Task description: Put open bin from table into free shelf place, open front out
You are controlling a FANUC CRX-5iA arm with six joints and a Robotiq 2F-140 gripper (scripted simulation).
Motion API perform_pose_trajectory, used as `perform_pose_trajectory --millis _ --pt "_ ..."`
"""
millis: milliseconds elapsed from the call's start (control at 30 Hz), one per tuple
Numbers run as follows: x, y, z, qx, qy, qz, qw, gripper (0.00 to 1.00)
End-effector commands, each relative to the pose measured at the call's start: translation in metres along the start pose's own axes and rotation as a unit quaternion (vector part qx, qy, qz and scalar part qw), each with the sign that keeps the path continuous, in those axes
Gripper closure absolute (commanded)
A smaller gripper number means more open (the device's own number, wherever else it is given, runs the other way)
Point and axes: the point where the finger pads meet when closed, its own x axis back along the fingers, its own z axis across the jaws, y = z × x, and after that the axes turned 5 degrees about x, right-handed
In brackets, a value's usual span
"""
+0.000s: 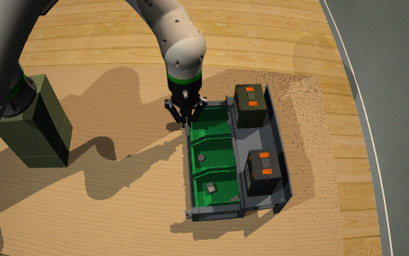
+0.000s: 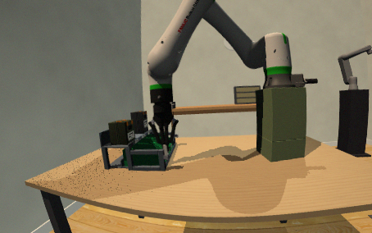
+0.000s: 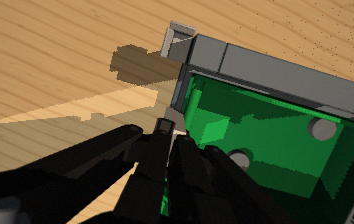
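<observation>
Three green open bins stand side by side in the grey shelf (image 1: pixel 216 215) (image 2: pixel 147 152) (image 3: pixel 278 70) and look level: the far bin (image 1: pixel 212 118) (image 3: pixel 278 172), the middle bin (image 1: pixel 218 156) and the near bin (image 1: pixel 222 195). Their open fronts face the robot's base. The far bin holds round grey parts in the wrist view; one grey part shows in each of the other two. My gripper (image 1: pixel 187 129) (image 2: pixel 165 150) (image 3: pixel 170 121) is shut and empty, pointing down at the far bin's front edge, by the shelf's front lip. Whether the tips touch the bin or lip is hard to tell.
Two dark boxes with orange clips, one at the far end (image 1: pixel 250 108) (image 2: pixel 139 122) and one at the near end (image 1: pixel 264 173) (image 2: pixel 120 132), stand on the raised board behind the bins. The green robot pedestal (image 1: pixel 45 131) (image 2: pixel 284 123) stands on the table (image 1: pixel 135 216) (image 2: pixel 233 185).
</observation>
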Motion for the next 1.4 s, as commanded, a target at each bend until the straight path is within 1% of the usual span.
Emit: perform_pose_trajectory --millis 0,767,1167,1367 --pt "0.000 0.000 0.000 0.000 0.000 0.000 1.000 1.00" --pt "0.019 -0.002 -0.019 0.000 0.000 0.000 1.000 1.00" --pt "0.021 -0.002 -0.020 0.000 0.000 0.000 1.000 1.00" --pt "0.031 -0.002 -0.020 0.000 0.000 0.000 1.000 1.00"
